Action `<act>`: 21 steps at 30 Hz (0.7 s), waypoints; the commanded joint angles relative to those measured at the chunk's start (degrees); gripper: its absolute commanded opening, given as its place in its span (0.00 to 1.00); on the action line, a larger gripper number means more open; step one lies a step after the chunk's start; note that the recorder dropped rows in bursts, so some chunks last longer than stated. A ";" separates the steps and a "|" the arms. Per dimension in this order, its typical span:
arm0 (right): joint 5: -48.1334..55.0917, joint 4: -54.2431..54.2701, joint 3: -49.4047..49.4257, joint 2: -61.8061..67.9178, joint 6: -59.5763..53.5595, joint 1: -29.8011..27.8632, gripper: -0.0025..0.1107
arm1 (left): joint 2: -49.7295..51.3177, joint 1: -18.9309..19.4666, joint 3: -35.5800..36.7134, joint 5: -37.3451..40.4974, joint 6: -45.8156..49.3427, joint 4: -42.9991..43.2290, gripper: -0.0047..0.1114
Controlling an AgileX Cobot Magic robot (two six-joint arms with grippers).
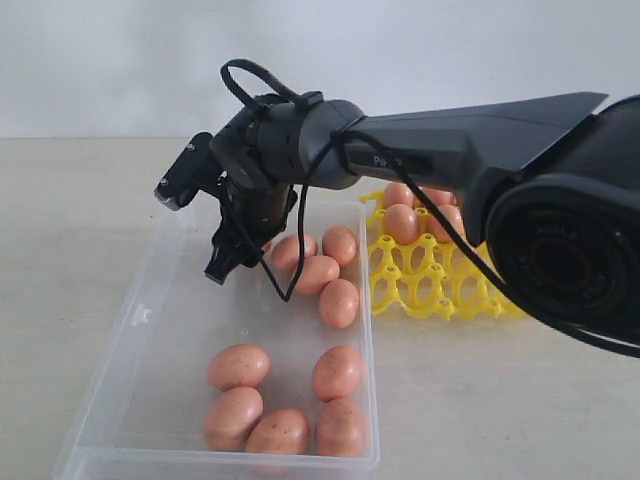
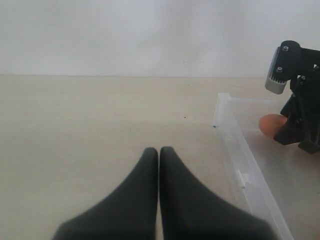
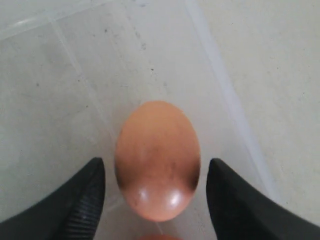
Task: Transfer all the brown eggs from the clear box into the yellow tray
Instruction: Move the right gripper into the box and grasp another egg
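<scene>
Straddling a smooth pinkish-brown oval egg (image 3: pixel 157 160) on the floor of the shallow clear plastic box (image 1: pixel 180 340), right jaws apart and not touching it. Lined up with its long axis along the fingers (image 3: pixel 80 200), narrow width across the gap. Out over the tabletop (image 2: pixel 100 115) beside the box with left jaws together, much farther away.

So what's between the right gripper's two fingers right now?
One brown egg lying in the clear box, a gap either side; the right wrist view shows it.
</scene>
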 commanded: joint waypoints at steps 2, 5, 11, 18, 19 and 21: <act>-3.44 -0.54 -0.23 1.18 0.50 -0.19 0.53 | -0.03 -0.11 0.17 0.11 -0.38 0.00 0.05; -5.45 -0.54 -0.23 1.72 0.50 -0.19 0.53 | -0.03 -0.11 0.17 0.11 -0.38 0.00 0.05; -7.09 -0.43 -0.23 2.00 1.67 -0.19 0.44 | -0.03 -0.11 0.17 0.11 -0.38 0.00 0.05; -7.27 1.38 -0.23 0.47 2.06 -0.19 0.03 | -0.03 -0.11 0.17 0.11 -0.38 0.00 0.05; -7.27 3.09 -0.23 -0.19 2.30 -0.19 0.03 | -0.03 -0.11 0.17 0.11 -0.38 0.00 0.05; -7.35 11.06 0.53 -2.24 8.31 -0.36 0.03 | -0.03 -0.11 0.17 0.11 -0.38 0.00 0.05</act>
